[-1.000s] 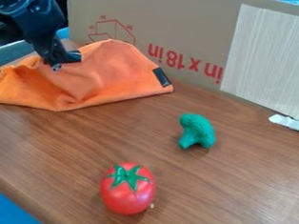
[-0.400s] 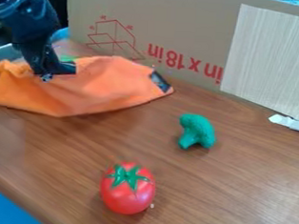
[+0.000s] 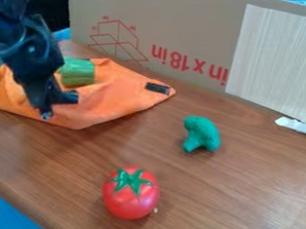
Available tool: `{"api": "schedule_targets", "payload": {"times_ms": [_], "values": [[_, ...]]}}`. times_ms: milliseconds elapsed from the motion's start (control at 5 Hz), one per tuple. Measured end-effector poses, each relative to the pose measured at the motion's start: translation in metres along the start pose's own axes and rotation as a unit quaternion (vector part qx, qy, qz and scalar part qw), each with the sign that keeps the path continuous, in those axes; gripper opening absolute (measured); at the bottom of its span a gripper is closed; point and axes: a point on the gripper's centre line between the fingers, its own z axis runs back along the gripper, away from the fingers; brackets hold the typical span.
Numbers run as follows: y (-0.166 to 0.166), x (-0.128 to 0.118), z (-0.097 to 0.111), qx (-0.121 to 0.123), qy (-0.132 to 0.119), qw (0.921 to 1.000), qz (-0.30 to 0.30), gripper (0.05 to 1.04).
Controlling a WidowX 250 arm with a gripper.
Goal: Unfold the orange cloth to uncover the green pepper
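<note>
One cloth [image 3: 111, 99], orange and rumpled, is lying at the back left of the table [image 3: 242, 190], and the gripper [image 3: 58, 107] is hanging right at its front edge, well above the table! Is it clamping any fabric? I cannot tell from here, though it is closed. Up behind the gripper, a green thing [image 3: 78, 73] is poking out among the folds, its lower part touching the orange fabric.

Now, the handling: this cloth is looking light and thoroughly soft, the sort that would be sagging and creasing rather than holding a shape. Nothing is suggesting a fragile or slippery piece. A raised fold or the near edge is offering the best hold, I'd judge; the flat stretch toward the right corner is giving far less to pinch. That corner is carrying a small dark tag [image 3: 158, 88], with no writing I can make out.

Over to the print: the box [image 3: 181, 20] is standing behind, showing red print [image 3: 175, 59] upside down, plus a red line drawing. A pale panel [image 3: 276, 60] is covering its right side, with a white scrap [image 3: 298, 126] lying at the foot.

Out front, the tomato [image 3: 130, 203] is sitting nearest us, green leaves on top, while the broccoli [image 3: 203, 132] is resting farther back and to the right, well apart from the cloth.
</note>
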Motion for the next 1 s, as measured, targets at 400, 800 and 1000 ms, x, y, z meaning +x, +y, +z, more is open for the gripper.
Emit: {"api": "schedule_targets", "payload": {"times_ms": [400,800,1000], "values": [[-0.040,-0.019,-0.012,0.023,-0.003,0.9988,-0.042,0.062],[-0.062,-0.023,-0.009,0.016,0.000,0.9988,-0.046,0.062],[-0.064,-0.018,-0.009,-0.007,0.020,0.9994,-0.027,0.088]]}}
